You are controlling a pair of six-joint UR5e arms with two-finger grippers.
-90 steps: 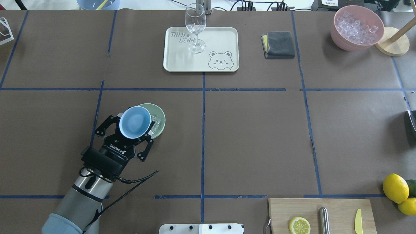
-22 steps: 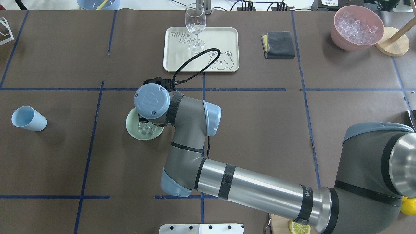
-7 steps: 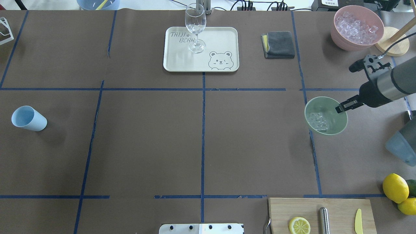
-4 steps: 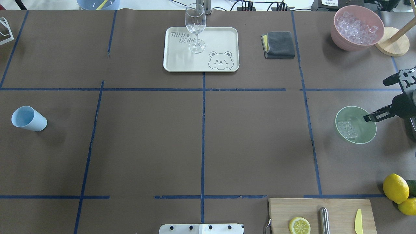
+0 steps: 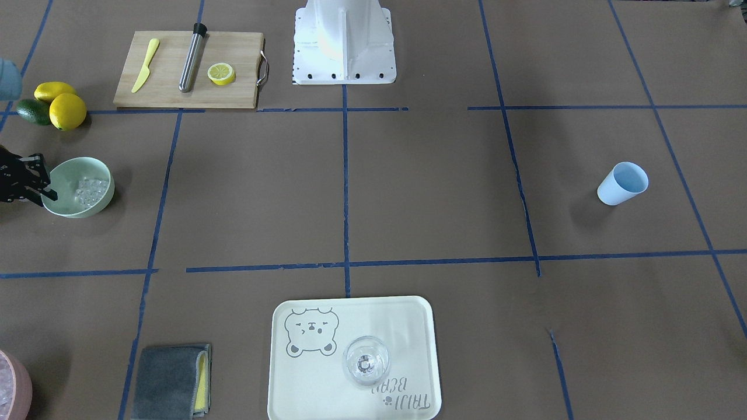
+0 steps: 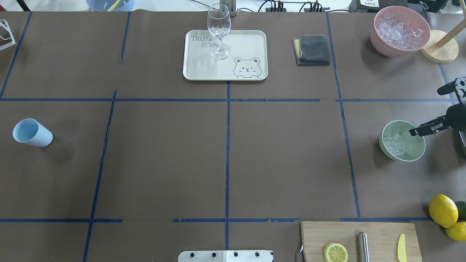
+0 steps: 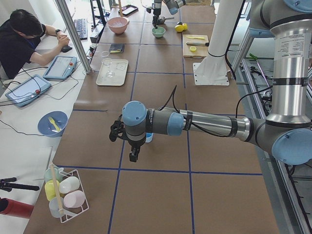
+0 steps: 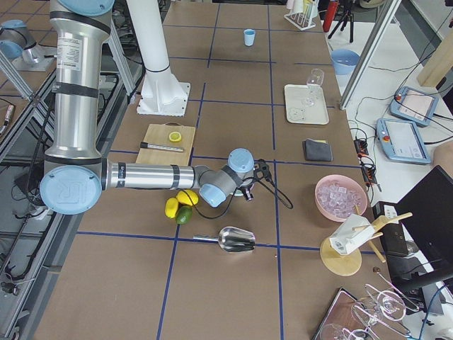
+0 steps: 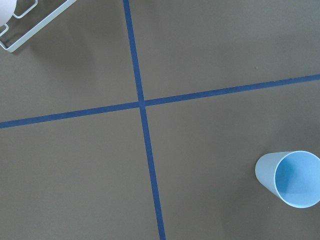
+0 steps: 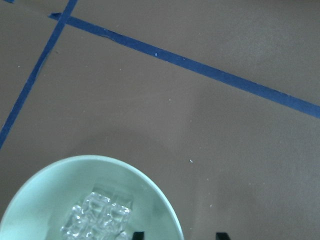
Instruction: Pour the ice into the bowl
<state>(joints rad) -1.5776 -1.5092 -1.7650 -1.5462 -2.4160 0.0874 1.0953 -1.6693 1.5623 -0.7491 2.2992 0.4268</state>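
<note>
The bowl (image 6: 413, 145) sits on the surface (image 6: 284, 156) far to the robot's right with the ice (image 6: 394, 145) heaped inside it, so the pour looks done and letting go is the step in hand. The right tool (image 10: 178, 234) stands partly open astride the rim, gripping nothing; it should rise straight off, clipping neither wall. The left tool (image 7: 126, 146) is open.

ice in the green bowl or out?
In. The ice lies clustered inside the bowl, seen in the right wrist and overhead views.
</note>
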